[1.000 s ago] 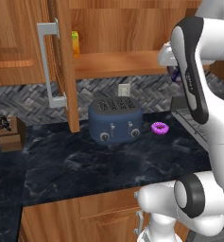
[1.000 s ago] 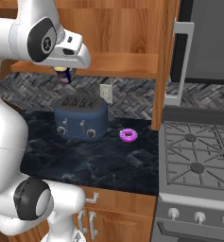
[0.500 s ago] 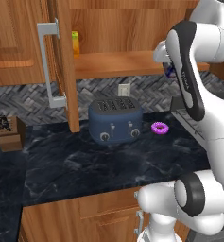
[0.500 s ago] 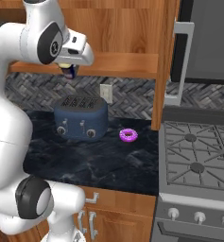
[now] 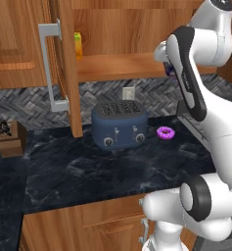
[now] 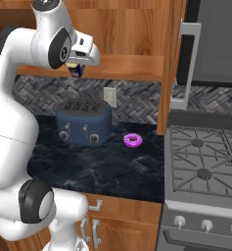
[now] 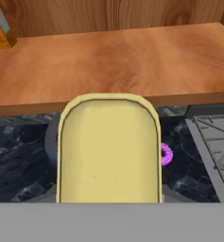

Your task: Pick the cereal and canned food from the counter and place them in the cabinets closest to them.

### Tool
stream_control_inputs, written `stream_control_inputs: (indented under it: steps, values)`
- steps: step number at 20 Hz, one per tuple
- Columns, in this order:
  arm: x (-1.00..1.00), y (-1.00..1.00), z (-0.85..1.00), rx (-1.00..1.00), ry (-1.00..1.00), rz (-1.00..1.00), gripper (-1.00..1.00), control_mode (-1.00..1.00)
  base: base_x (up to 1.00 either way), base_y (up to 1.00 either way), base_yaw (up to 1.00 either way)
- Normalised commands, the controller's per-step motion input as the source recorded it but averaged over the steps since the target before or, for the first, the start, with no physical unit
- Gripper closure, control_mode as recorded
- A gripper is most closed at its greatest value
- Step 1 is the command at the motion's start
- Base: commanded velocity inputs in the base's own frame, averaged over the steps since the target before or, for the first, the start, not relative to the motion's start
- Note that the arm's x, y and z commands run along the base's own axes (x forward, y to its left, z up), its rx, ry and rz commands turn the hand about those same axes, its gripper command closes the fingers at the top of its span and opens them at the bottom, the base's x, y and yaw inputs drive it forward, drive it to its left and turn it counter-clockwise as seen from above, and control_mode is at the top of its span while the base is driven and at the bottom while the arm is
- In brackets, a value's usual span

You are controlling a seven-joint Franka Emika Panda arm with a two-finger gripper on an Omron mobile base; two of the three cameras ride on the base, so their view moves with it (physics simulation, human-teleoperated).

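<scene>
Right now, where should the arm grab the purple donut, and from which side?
Probably from straight above: the purple donut lies flat on the counter, apart from the toaster. Pinch one side of its ring, one finger through the hole, one outside.

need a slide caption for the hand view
Canned food held in the jaws just short of the wooden cabinet shelf, purple donut on the counter below.

Canned food held up at the open cabinet

The canned food (image 7: 108, 149), dark blue with a yellow top, sits in the gripper (image 6: 76, 70) just in front of the wooden shelf edge of the cabinets (image 7: 132, 61), high above the black marbled counter (image 5: 88, 169); its yellow top faces the hand camera.
</scene>
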Motion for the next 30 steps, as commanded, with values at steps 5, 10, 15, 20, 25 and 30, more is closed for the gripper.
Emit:
stream_control_inputs:
  steps: [5, 10, 15, 20, 25, 30]
  values:
    - [0.35, 0.07, 0.00, 0.00, -0.04, 0.00, 1.00, -1.00, 0.00, 0.00, 0.00]
    - [0.25, 0.04, 0.00, 0.00, -0.03, 0.00, 1.00, -1.00, 0.00, 0.00, 0.00]
    - [0.19, 0.03, 0.00, 0.00, -0.02, 0.00, 1.00, -1.00, 0.00, 0.00, 0.00]
    - [0.27, 0.02, 0.00, 0.00, 0.00, 0.00, 1.00, -1.00, 0.00, 0.00, 0.00]
    - [0.34, 0.04, -0.01, 0.00, 0.00, 0.00, 1.00, -1.00, 0.00, 0.00, 0.00]
    - [0.29, 0.03, -0.05, 0.00, 0.00, 0.00, 1.00, -1.00, 0.00, 0.00, 0.00]
